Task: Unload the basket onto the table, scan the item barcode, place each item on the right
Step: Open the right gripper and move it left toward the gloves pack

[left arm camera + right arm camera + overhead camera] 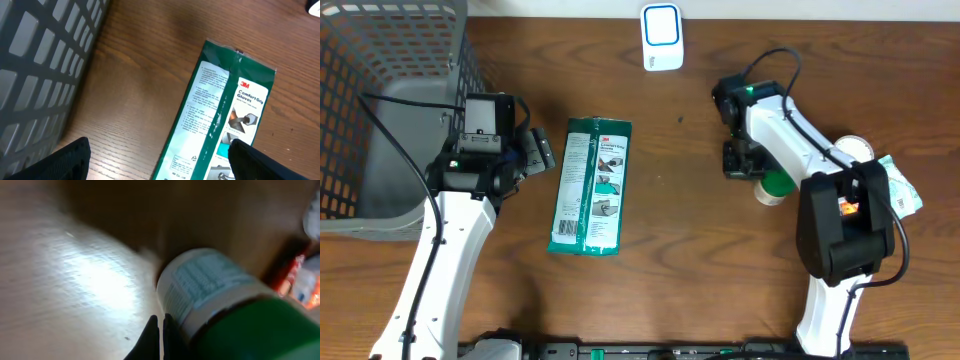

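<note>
- Bottle (205,287): open right jaws, pressed together beside it on nothing; straddle before closing.
- Face barcode to scanner (662,37).
- Leave left jaws spread above gloves (225,115).

Left arm (440,250): extended from the near edge, with the left gripper (542,150) just left of the green packet (590,185) and its jaws spread wide. Right arm (820,200): well to the right of the packet, folded back toward it. The right gripper (160,322) has its fingers pressed together with nothing between them.

Green-and-white glove packet (590,187), grey lattice basket (350,100), green-capped white bottle (210,292).
</note>
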Controlling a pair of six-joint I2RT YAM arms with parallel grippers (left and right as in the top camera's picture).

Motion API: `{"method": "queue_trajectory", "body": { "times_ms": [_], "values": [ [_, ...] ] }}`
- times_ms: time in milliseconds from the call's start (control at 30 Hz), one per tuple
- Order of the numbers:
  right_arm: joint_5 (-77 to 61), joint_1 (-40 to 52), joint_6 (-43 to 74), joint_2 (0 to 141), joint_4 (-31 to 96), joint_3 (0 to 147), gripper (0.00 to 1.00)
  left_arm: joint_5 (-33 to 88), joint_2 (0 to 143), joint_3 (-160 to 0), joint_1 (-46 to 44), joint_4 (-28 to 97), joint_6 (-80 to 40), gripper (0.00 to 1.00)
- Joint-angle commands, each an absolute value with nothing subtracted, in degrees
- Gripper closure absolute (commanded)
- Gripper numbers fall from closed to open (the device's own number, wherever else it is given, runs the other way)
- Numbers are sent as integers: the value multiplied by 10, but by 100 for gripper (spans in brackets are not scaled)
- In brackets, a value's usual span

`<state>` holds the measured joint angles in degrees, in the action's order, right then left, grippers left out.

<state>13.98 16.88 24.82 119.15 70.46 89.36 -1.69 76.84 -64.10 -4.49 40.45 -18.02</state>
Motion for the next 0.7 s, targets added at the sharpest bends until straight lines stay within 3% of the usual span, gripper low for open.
{"method": "queue_trajectory", "body": {
  "times_ms": [0,667],
  "values": [
    [157,158,256,1192,724,891,99,-22,768,-640,-43,405,-179,15],
    [215,102,256,1192,787,828,99,-22,767,-640,-43,405,-179,15]
  ]
}}
